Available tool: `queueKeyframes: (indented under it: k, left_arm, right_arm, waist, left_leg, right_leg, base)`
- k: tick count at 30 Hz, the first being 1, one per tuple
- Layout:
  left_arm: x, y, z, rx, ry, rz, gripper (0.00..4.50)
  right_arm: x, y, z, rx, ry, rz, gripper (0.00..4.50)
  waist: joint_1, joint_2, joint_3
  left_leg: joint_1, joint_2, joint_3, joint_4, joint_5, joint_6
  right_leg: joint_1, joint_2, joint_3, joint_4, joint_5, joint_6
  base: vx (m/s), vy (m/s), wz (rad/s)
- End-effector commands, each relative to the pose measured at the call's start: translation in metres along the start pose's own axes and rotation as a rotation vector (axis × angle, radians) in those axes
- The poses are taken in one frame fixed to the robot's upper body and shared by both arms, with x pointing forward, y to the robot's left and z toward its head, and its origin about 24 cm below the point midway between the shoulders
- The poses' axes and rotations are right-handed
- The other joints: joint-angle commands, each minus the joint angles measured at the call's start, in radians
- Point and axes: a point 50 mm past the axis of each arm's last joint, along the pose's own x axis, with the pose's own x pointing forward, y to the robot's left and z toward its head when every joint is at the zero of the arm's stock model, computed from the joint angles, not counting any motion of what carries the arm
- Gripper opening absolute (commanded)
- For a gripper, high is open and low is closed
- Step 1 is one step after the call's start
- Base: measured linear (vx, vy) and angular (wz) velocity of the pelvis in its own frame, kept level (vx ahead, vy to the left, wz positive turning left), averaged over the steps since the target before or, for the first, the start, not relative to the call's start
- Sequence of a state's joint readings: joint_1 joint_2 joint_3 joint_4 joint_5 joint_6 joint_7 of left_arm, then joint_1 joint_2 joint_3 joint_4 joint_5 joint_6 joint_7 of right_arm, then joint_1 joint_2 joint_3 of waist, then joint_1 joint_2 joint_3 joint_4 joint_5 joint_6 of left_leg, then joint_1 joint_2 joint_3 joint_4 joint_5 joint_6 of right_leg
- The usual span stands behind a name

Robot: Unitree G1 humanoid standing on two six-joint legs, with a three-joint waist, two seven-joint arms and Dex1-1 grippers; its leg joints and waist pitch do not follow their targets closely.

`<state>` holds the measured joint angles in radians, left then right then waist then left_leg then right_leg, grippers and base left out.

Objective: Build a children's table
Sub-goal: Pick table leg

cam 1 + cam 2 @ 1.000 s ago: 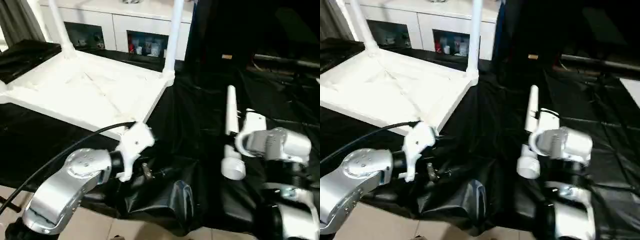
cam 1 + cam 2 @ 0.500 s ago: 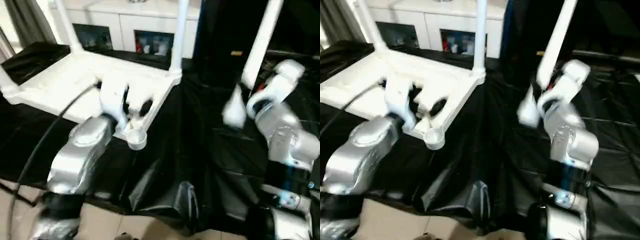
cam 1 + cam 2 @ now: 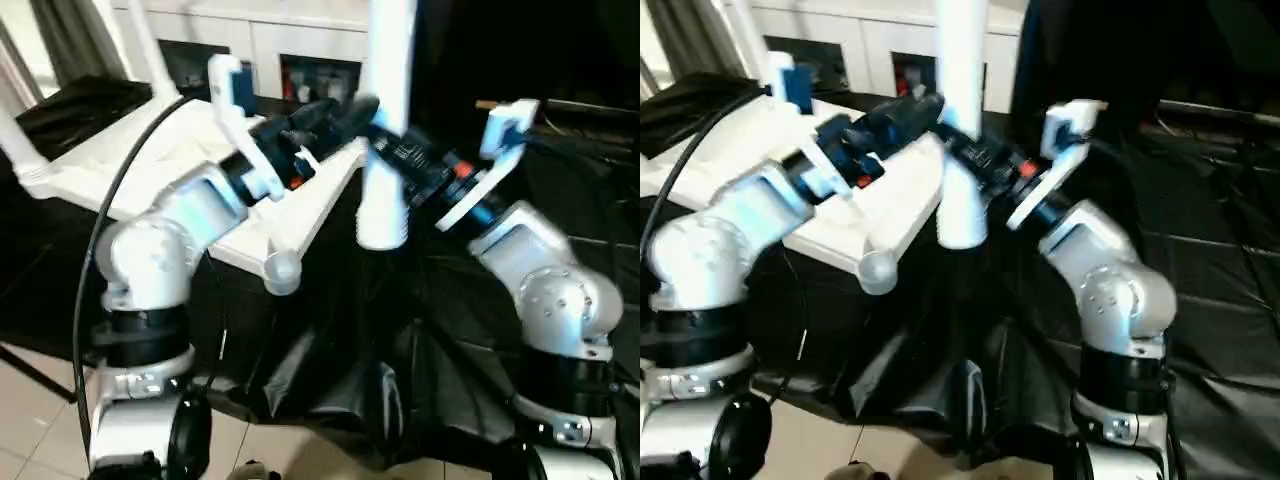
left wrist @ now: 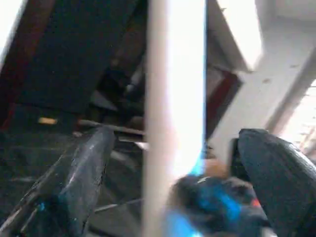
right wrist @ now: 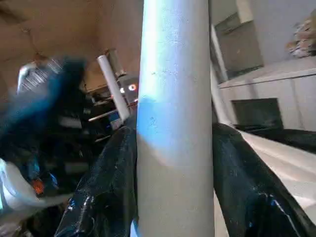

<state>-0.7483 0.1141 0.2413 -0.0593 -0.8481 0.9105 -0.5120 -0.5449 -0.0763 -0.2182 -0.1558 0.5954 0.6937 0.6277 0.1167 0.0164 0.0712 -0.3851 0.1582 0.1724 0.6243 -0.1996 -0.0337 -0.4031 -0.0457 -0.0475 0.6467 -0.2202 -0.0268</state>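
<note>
The children's table top (image 3: 150, 160) lies upside down on the left, with three legs (image 3: 20, 150) (image 3: 150, 50) standing in its sockets. The near corner socket (image 3: 283, 270) is open and holds nothing. My right gripper (image 3: 390, 145) is shut on a loose white leg (image 3: 383, 200). The leg is held upright with its thick end down, just right of the top's near edge. In the right wrist view the leg (image 5: 175, 123) sits tight between the black fingers (image 5: 247, 182). My left gripper (image 3: 345, 112) is open. Its fingers (image 4: 84, 173) straddle the same leg (image 4: 175, 98) with gaps on both sides.
Black cloth (image 3: 330, 380) drapes the work table and hangs over its front edge above the tiled floor (image 3: 40, 400). A white cabinet (image 3: 300, 40) stands behind. A black cable (image 3: 100, 250) loops from my left arm.
My right gripper lifted the leg off the black cloth and swung it upright toward the table top. My left arm rose and brought its open gripper around the leg. The camera also shifted.
</note>
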Motion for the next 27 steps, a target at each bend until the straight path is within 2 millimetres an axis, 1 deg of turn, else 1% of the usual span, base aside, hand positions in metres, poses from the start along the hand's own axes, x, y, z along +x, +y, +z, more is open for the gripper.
queueKeyframes:
  k: [1, 2, 3, 4, 5, 7, 8, 10, 11, 12, 13, 14, 15, 16, 17, 18, 19, 20, 21, 22, 23, 24, 25, 26, 27]
  left_arm:
    - [0.003, -0.003, 0.005, -0.017, 0.004, -0.036, 4.5]
    - [0.003, -0.003, 0.005, -0.027, 0.002, -0.036, 4.5]
    - [0.002, -0.003, 0.005, -0.045, 0.003, -0.04, 4.5]
    - [0.003, -0.003, 0.004, -0.066, 0.002, -0.054, 4.5]
    - [0.004, -0.004, 0.001, -0.091, 0.018, -0.064, 4.5]
    - [0.005, -0.003, -0.002, -0.081, 0.042, -0.048, 4.5]
    - [0.005, -0.003, -0.002, -0.081, 0.042, -0.048, 4.5]
    - [0.006, 0.0, -0.004, -0.059, 0.059, -0.013, 4.5]
    - [0.007, 0.009, -0.006, -0.018, 0.064, 0.091, 4.5]
    - [0.007, 0.009, -0.006, -0.018, 0.064, 0.091, 4.5]
    - [0.007, 0.014, -0.006, 0.005, 0.064, 0.151, 4.22]
    - [0.008, 0.024, -0.006, 0.027, 0.047, 0.273, 4.15]
    - [0.009, 0.028, -0.006, 0.037, 0.038, 0.319, 4.15]
    - [0.009, 0.03, -0.007, 0.038, 0.029, 0.352, 4.11]
    - [0.01, 0.032, -0.007, 0.046, 0.019, 0.386, 3.87]
    - [0.01, 0.033, -0.006, 0.051, 0.013, 0.406, 3.87]
    - [0.011, 0.035, -0.006, 0.047, -0.003, 0.431, 3.75]
    - [0.012, 0.041, -0.002, 0.031, -0.063, 0.537, 3.69]
    - [0.011, 0.046, 0.001, 0.019, -0.107, 0.619, 3.69]
    - [0.011, 0.046, 0.001, 0.019, -0.108, 0.621, 3.65]
    - [0.011, 0.049, 0.003, -0.003, -0.143, 0.666, 3.57]
    - [0.011, 0.05, 0.003, -0.007, -0.15, 0.675, 3.57]
    - [0.011, 0.051, 0.003, -0.007, -0.16, 0.691, 3.34]
    - [0.011, 0.052, 0.002, -0.024, -0.169, 0.709, 3.25]
    - [0.011, 0.054, 0.001, -0.036, -0.177, 0.726, 3.25]
  right_arm:
    - [0.001, 0.009, 0.002, -0.037, -0.003, 0.058, 1.81]
    - [0.001, 0.011, 0.0, -0.04, 0.008, 0.069, 1.81]
    - [0.002, 0.013, -0.001, -0.044, 0.019, 0.08, 1.81]
    - [0.002, 0.015, -0.003, -0.05, 0.029, 0.088, 1.81]
    - [0.001, 0.017, -0.004, -0.057, 0.041, 0.096, 1.81]
    - [0.002, 0.018, -0.006, -0.06, 0.053, 0.104, 1.81]
    - [0.002, 0.018, -0.006, -0.06, 0.053, 0.104, 1.81]
    - [0.003, 0.019, -0.01, -0.075, 0.076, 0.109, 1.81]
    - [0.008, 0.016, -0.018, -0.163, 0.123, 0.069, 1.81]
    - [0.008, 0.016, -0.018, -0.163, 0.123, 0.069, 1.81]
    - [0.011, 0.014, -0.021, -0.215, 0.145, 0.048, 1.81]
    - [0.016, 0.012, -0.026, -0.276, 0.162, -0.009, 1.81]
    - [0.018, 0.012, -0.028, -0.33, 0.171, -0.028, 1.8]
    - [0.021, 0.012, -0.031, -0.377, 0.178, -0.054, 1.8]
    - [0.022, 0.011, -0.034, -0.409, 0.181, -0.082, 1.8]
    - [0.023, 0.011, -0.035, -0.426, 0.182, -0.1, 1.8]
    - [0.024, 0.01, -0.036, -0.435, 0.178, -0.119, 1.8]
    - [0.027, 0.009, -0.039, -0.465, 0.162, -0.183, 1.8]
    - [0.029, 0.008, -0.041, -0.485, 0.154, -0.215, 1.8]
    - [0.029, 0.008, -0.041, -0.486, 0.154, -0.216, 1.8]
    - [0.031, 0.009, -0.043, -0.518, 0.152, -0.232, 1.8]
    - [0.032, 0.01, -0.044, -0.525, 0.153, -0.233, 1.8]
    - [0.032, 0.011, -0.046, -0.534, 0.153, -0.232, 1.8]
    - [0.033, 0.011, -0.048, -0.55, 0.157, -0.238, 1.8]
    - [0.034, 0.011, -0.049, -0.565, 0.157, -0.245, 1.8]
  waist:
    - [0.005, 0.0, -0.082]
    - [0.003, 0.007, -0.082]
    - [0.003, 0.007, -0.082]
    - [0.004, 0.003, -0.083]
    - [0.003, -0.009, -0.084]
    - [0.004, -0.008, -0.083]
    - [0.006, -0.005, -0.083]
    - [0.006, -0.003, -0.082]
    - [0.007, 0.001, -0.083]
    - [0.007, 0.001, -0.083]
    - [0.005, -0.001, -0.081]
    - [0.002, 0.001, -0.082]
    - [0.002, 0.005, -0.082]
    - [0.004, 0.004, -0.083]
    - [0.003, 0.006, -0.083]
    - [0.002, 0.004, -0.083]
    - [0.002, 0.004, -0.084]
    - [0.003, 0.009, -0.084]
    - [0.0, 0.008, -0.084]
    - [0.001, 0.004, -0.083]
    - [0.004, 0.008, -0.084]
    - [0.003, 0.007, -0.084]
    - [0.001, 0.007, -0.083]
    - [0.003, 0.011, -0.084]
    - [0.002, 0.011, -0.085]
  left_leg:
    - [0.013, 0.059, -0.024, -0.063, -0.015, 0.032]
    - [0.012, 0.059, -0.025, -0.062, -0.019, 0.027]
    - [0.011, 0.059, -0.026, -0.063, -0.021, 0.026]
    - [0.011, 0.058, -0.026, -0.063, -0.015, 0.025]
    - [0.009, 0.057, -0.025, -0.064, -0.008, 0.027]
    - [0.008, 0.057, -0.026, -0.064, -0.008, 0.03]
    - [0.01, 0.058, -0.026, -0.064, -0.012, 0.029]
    - [0.009, 0.059, -0.027, -0.065, -0.017, 0.027]
    - [0.009, 0.061, -0.029, -0.065, -0.02, 0.017]
    - [0.009, 0.061, -0.029, -0.065, -0.02, 0.017]
    - [0.008, 0.059, -0.029, -0.066, -0.023, 0.01]
    - [0.007, 0.059, -0.03, -0.066, -0.032, -0.005]
    - [0.009, 0.058, -0.031, -0.066, -0.038, -0.009]
    - [0.011, 0.058, -0.031, -0.066, -0.037, -0.013]
    - [0.009, 0.061, -0.033, -0.066, -0.033, -0.018]
    - [0.009, 0.061, -0.032, -0.067, -0.034, -0.022]
    - [0.01, 0.059, -0.032, -0.066, -0.032, -0.017]
    - [0.009, 0.061, -0.033, -0.065, -0.029, -0.014]
    - [0.01, 0.06, -0.032, -0.064, -0.04, -0.014]
    - [0.01, 0.058, -0.031, -0.064, -0.056, -0.008]
    - [0.008, 0.059, -0.034, -0.064, -0.052, -0.009]
    - [0.007, 0.058, -0.034, -0.064, -0.046, -0.002]
    - [0.007, 0.058, -0.034, -0.065, -0.05, 0.002]
    - [0.007, 0.058, -0.035, -0.064, -0.046, 0.006]
    - [0.007, 0.058, -0.034, -0.063, -0.045, 0.008]
  right_leg:
    - [0.06, -0.095, 0.054, -0.07, -0.007, -0.209]
    - [0.062, -0.094, 0.054, -0.072, 0.0, -0.205]
    - [0.063, -0.094, 0.054, -0.072, 0.004, -0.203]
    - [0.066, -0.094, 0.054, -0.07, 0.019, -0.199]
    - [0.069, -0.094, 0.053, -0.069, 0.032, -0.197]
    - [0.067, -0.095, 0.053, -0.07, 0.022, -0.196]
    - [0.066, -0.097, 0.054, -0.071, 0.005, -0.193]
    - [0.065, -0.097, 0.053, -0.073, -0.009, -0.19]
    - [0.065, -0.097, 0.053, -0.072, -0.012, -0.178]
    - [0.065, -0.097, 0.053, -0.072, -0.012, -0.178]
    - [0.065, -0.095, 0.053, -0.075, -0.011, -0.167]
    - [0.065, -0.096, 0.054, -0.077, -0.021, -0.153]
    - [0.065, -0.096, 0.054, -0.078, -0.026, -0.152]
    - [0.066, -0.098, 0.054, -0.078, -0.029, -0.149]
    - [0.066, -0.098, 0.054, -0.076, -0.023, -0.153]
    - [0.066, -0.098, 0.054, -0.075, -0.01, -0.16]
    - [0.066, -0.097, 0.054, -0.073, -0.001, -0.165]
    - [0.064, -0.097, 0.054, -0.071, 0.023, -0.175]
    - [0.064, -0.096, 0.054, -0.073, 0.032, -0.184]
    - [0.067, -0.098, 0.054, -0.076, 0.025, -0.191]
    - [0.07, -0.1, 0.053, -0.072, 0.027, -0.191]
    - [0.07, -0.099, 0.053, -0.073, 0.037, -0.187]
    - [0.068, -0.096, 0.052, -0.073, 0.037, -0.184]
    - [0.07, -0.098, 0.052, -0.07, 0.045, -0.185]
    - [0.068, -0.098, 0.052, -0.071, 0.05, -0.186]
  base:
    - [0.0, 0.0, 0.0]
    - [0.0, 0.0, 0.0]
    - [0.0, 0.0, 0.0]
    - [0.0, 0.0, 0.0]
    - [0.0, 0.0, 0.0]
    - [0.0, 0.0, 0.0]
    - [0.0, 0.0, 0.0]
    - [0.0, 0.0, 0.0]
    - [0.0, 0.0, 0.0]
    - [0.0, 0.0, 0.0]
    - [0.0, 0.0, 0.0]
    - [0.0, 0.0, 0.0]
    - [0.0, 0.0, 0.0]
    - [0.0, 0.0, 0.0]
    - [0.0, 0.0, 0.0]
    - [0.0, 0.0, 0.0]
    - [0.0, 0.0, 0.0]
    - [0.0, 0.0, 0.0]
    - [0.0, 0.0, 0.0]
    - [0.0, 0.0, 0.0]
    - [0.0, 0.0, 0.0]
    - [0.0, 0.0, 0.0]
    - [0.0, 0.0, 0.0]
    - [0.0, 0.0, 0.0]
    - [0.0, 0.0, 0.0]
